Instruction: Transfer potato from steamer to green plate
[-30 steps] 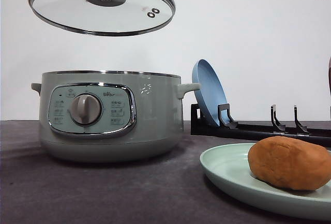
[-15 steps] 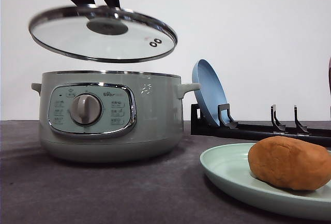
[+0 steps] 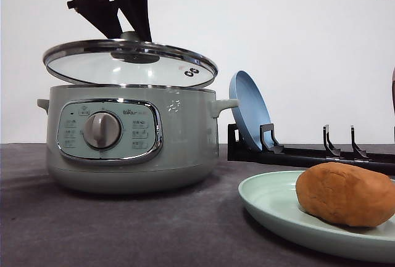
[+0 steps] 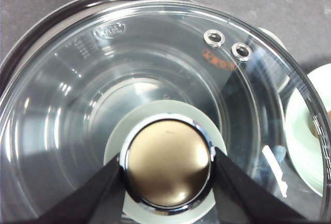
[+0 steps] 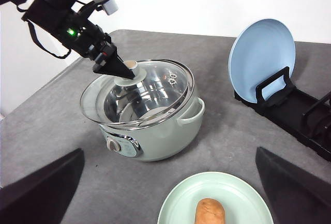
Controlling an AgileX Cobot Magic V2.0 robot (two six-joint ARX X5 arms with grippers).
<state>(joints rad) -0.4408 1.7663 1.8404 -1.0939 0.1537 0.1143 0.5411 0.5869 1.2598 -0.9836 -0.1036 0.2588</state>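
Panel writing: a small logo sits at 2 o'clock from the dial on the steamer (image 3: 129, 137); it looks like "bear" but is too small to be sure. The button labels around the dial are unreadable.
Lid marks: the glass lid (image 4: 155, 89) bears an embossed stamp at 11 o'clock and orange print beside two steam vents at 1 o'clock, neither legible.
Left gripper (image 4: 166, 168): its black fingers are clamped on the lid's knob (image 4: 168, 162) from both sides; the lid hangs tilted just above the pot's rim.
Right gripper (image 5: 165, 193): two dark blurred fingertips spread wide apart, holding nothing.
Potato (image 3: 345, 194): lies on the green plate (image 3: 271, 208), at 4 o'clock from the steamer in the front view.
Cut off: plate and potato run past the frame's right edge.
Blue plate (image 3: 248, 110): upright in a black rack (image 3: 308, 153).
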